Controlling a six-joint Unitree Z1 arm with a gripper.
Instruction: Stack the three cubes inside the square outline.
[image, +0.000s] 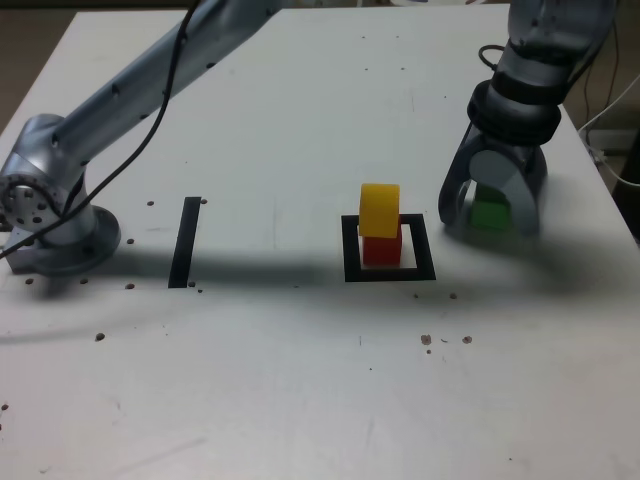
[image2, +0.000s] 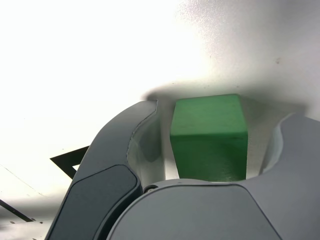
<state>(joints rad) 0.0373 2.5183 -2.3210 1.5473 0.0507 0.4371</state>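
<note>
Three cubes, matte, in red, yellow and green; two stacked at the square outline (image: 351, 250), the third apart from it.

Landmark: the square outline, a thick black border with a pale centre, flat on the table (image: 250, 380). All places below are given from it, as the exterior view shows them.

Red cube (image: 382, 251): within the outline, resting on the pale centre; its upper part is hidden by the block above.

Yellow cube (image: 380, 210): on top of the red one, over the outline, upright, set slightly toward the exterior view's left of the block beneath.

Green cube (image2: 209, 132): outside the outline, near its side toward the exterior view's right; on the table, between the fingers.

Hand (image2: 220, 120): one, grey, lowered around the green cube beside the outline. Fingers spread, one on either side of the block; the wrist view shows a gap at each flank. Nothing gripped.

Black strip (image: 185, 243): straight, flat, well apart from the outline toward the exterior view's left.

Arm base (image: 65, 240): beyond the strip from the outline, farther toward the exterior view's left; a dark cable (image: 157, 120) runs beside the arm.

Dark specks (image: 426, 340): scattered around the outline, some below it in the exterior view.
</note>
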